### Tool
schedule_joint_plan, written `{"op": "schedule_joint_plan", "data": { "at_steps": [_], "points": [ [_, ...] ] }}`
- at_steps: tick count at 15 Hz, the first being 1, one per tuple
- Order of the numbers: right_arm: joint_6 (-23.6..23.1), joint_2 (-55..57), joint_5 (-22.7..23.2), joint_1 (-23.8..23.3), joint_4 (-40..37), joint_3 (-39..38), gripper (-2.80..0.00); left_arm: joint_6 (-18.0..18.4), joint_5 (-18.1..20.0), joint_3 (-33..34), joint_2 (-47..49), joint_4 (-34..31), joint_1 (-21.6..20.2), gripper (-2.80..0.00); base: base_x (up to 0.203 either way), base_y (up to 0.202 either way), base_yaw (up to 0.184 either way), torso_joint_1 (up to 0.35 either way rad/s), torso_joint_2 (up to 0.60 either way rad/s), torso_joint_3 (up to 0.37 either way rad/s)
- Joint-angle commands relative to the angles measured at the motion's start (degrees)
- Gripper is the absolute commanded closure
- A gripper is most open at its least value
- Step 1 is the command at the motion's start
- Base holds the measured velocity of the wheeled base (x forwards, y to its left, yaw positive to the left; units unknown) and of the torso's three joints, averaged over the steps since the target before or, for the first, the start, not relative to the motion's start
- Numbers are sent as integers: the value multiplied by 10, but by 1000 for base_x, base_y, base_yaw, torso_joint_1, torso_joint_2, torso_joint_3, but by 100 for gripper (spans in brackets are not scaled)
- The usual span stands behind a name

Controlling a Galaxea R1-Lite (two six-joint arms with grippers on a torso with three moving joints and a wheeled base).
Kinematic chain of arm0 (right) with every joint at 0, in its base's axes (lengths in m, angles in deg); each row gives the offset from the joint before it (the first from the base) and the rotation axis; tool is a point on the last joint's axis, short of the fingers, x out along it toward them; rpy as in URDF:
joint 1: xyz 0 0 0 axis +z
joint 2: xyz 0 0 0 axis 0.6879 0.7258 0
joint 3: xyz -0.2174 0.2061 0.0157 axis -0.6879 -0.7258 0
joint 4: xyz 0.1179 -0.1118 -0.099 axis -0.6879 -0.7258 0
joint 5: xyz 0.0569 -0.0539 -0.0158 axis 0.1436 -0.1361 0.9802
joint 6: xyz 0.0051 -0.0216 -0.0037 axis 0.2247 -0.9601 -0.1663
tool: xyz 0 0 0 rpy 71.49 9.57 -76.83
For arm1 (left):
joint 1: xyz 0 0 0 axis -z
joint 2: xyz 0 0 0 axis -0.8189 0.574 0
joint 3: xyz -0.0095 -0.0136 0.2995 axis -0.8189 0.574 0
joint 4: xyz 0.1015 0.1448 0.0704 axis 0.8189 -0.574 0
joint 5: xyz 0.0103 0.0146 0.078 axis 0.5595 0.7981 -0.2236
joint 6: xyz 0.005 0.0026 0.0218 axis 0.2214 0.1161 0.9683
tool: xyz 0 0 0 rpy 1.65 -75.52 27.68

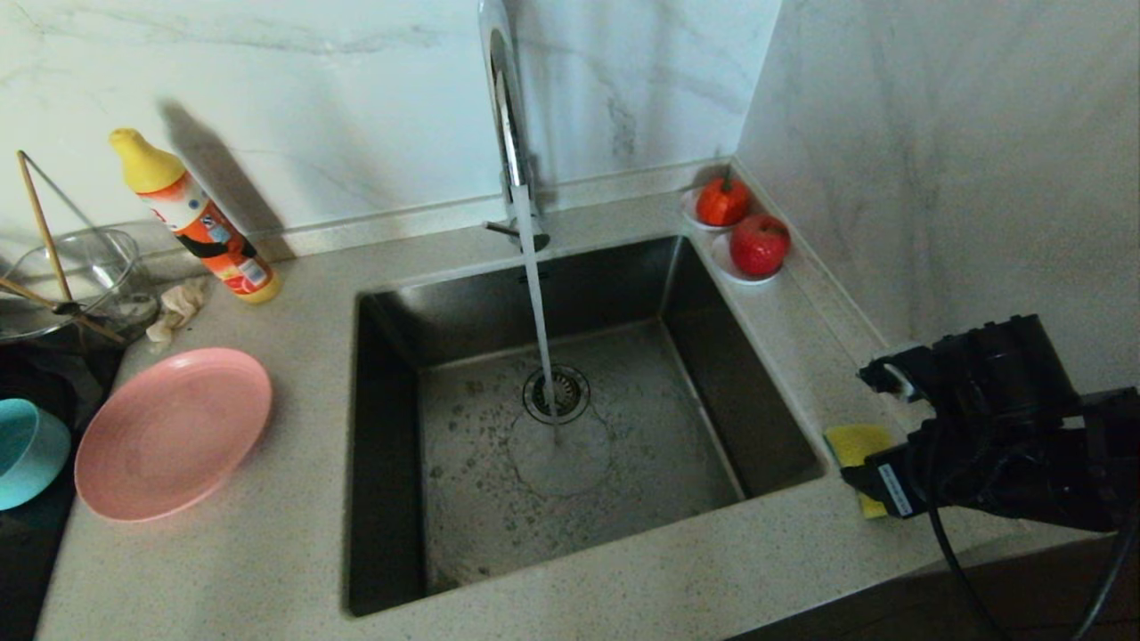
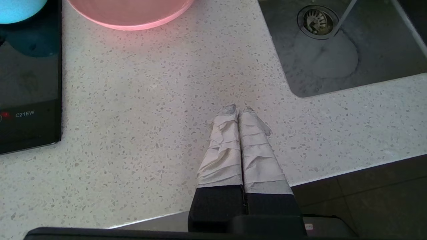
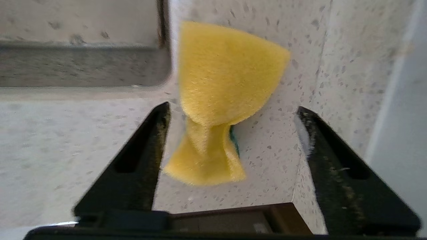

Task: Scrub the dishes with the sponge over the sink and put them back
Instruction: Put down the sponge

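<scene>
Sponge: the rectangular yellow foam sponge with green scouring layer (image 3: 220, 100) lies on the speckled stone bench (image 1: 623, 579), just right of the dark steel sink (image 1: 552, 427), pinched at its middle.
Right end effector (image 3: 233, 113): jaws spread wide, straddling it, gripping nothing.
Long axis: pointing away from the end effector.
Left end effector (image 2: 238, 115): closed, empty, parked near the pink round plate (image 1: 174, 432) and teal bowl (image 1: 27, 450).
Obstruction: none between; water runs from the chrome tap (image 1: 508, 116).

The pink plate (image 1: 173, 433) lies flat on the table left of the sink (image 1: 392, 463); the teal bowl (image 1: 28, 450) sits at the far left edge, on a dark surface. Water runs from the tap into the sink's drain (image 1: 556, 393). The yellow sponge (image 3: 220, 100), pinched at its middle with a green layer underneath, lies on the table right of the sink.
</scene>
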Motion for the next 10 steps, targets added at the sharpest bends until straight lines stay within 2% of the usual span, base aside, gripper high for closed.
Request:
{"op": "schedule_joint_plan", "data": {
  "at_steps": [1,6,9,10],
  "points": [
    [0,-41,-8,20,1,-7,-280,1,0,0,-1,0,0,0,0,0,0,0,0,0],
    [-2,-144,-9,76,-6,-31,-280,0,0,0,-1,0,0,0,0,0,0,0,0,0],
    [-4,-190,-13,82,-11,-61,-280,0,0,0,-1,0,0,0,0,0,0,0,0,0],
    [-6,-206,-11,82,-13,-72,0,0,0,0,-1,0,0,0,0,0,0,0,0,0]
  ]
}}
